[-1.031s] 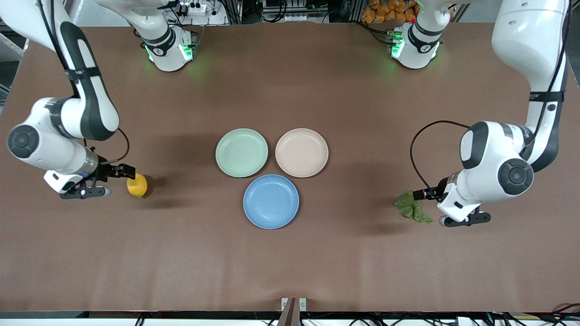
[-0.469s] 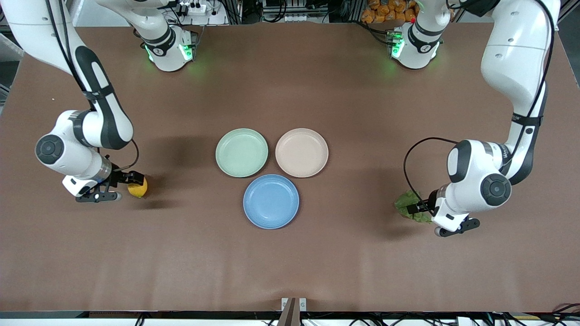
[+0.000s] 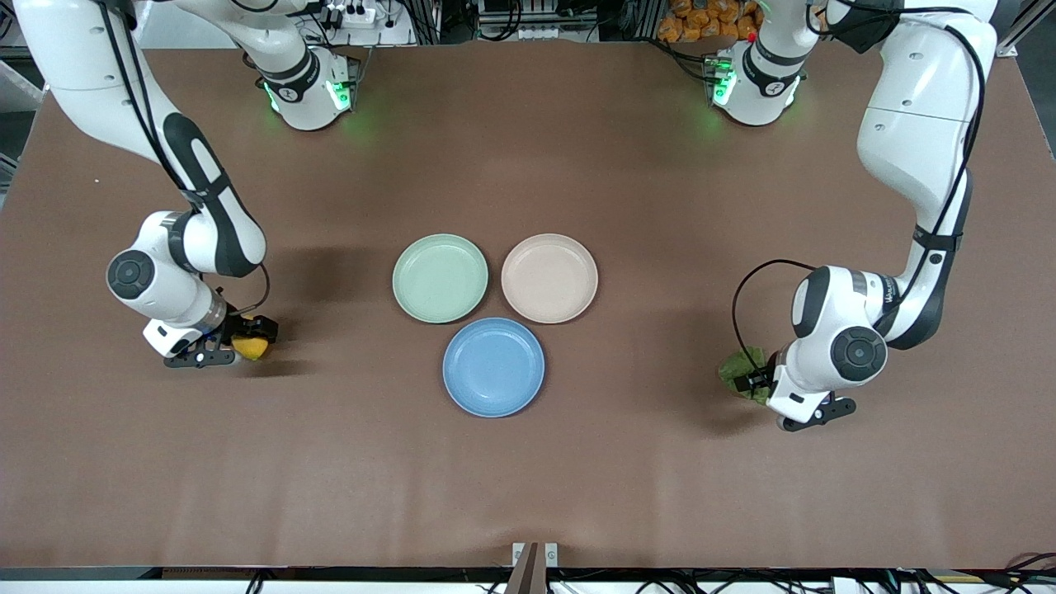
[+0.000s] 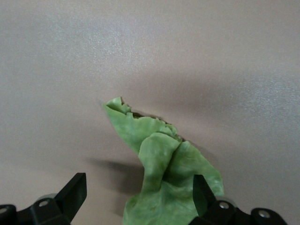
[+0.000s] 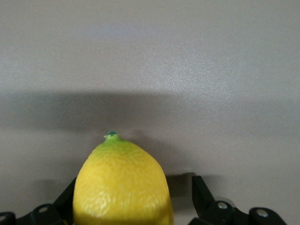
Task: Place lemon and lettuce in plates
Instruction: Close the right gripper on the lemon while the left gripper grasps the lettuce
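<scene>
lemon sits at the middle left of the front frame, on the brown table toward the right arm's end, well apart from the plates. the right gripper is down around it; in the right wrist view the lemon fills the lower centre of the frame between the two black fingers, with a gap showing between the fruit and that finger, so the jaws stand parted and not clamped.

lettuce lies at the middle right of the front frame, toward the left arm's end of the table, partly covered by the left arm's wrist. the left gripper is low over it. in the left wrist view the wrinkled green leaf runs from the frame's centre down to its lower edge, and the fingers stand wide apart either side of it, one of them just at the leaf's edge, the other clear of it.

three plates cluster at the centre of the front frame: a blue plate lowest, a beige-pink plate and a pale green plate side by side above it, their rims nearly touching.
</scene>
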Robot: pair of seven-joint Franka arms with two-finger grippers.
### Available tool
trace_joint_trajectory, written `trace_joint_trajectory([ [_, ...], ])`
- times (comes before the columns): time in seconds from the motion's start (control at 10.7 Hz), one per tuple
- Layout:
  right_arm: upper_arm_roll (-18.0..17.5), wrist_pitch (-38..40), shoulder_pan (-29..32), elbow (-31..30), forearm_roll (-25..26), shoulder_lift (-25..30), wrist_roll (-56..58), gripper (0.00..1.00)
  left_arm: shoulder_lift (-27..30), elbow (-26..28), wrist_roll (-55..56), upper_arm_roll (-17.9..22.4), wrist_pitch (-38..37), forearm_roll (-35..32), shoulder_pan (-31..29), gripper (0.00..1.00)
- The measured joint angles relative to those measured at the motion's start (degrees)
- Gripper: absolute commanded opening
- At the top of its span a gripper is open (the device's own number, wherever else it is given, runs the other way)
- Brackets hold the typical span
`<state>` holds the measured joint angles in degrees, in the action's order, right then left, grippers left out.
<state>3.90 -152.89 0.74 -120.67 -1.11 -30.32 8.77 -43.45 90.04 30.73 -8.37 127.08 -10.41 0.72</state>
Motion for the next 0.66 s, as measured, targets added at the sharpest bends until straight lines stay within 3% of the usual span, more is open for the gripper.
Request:
trace_joint_trajectory([
  [0.09,0.0,-0.2,0.0,0.0,0.0,0.1,0.0,1.00,-0.1,0.0,0.0,0.0,0.3,0.0,0.0,1.00],
  [0.19,-0.1,-0.3,0.0,0.0,0.0,0.1,0.0,0.91,-0.3,0.0,0.0,0.0,0.8,0.0,0.0,1.00],
  [0.28,-0.1,-0.3,-0.1,0.0,0.0,0.1,0.0,0.35,-0.4,0.0,0.1,0.0,1.1,0.0,0.2,1.00],
  [0.38,-0.2,-0.3,-0.2,0.0,0.0,0.1,0.1,0.06,-0.5,0.0,0.6,0.0,1.4,0.0,0.5,1.00],
  [0.47,-0.3,-0.3,-0.2,0.0,0.0,0.1,0.1,0.00,-0.5,0.0,1.0,0.0,1.7,0.0,0.8,1.00],
  [0.66,-0.6,-0.2,-0.3,0.0,0.0,0.3,-0.1,0.00,-0.7,0.0,1.1,0.0,2.1,0.0,1.0,1.00],
])
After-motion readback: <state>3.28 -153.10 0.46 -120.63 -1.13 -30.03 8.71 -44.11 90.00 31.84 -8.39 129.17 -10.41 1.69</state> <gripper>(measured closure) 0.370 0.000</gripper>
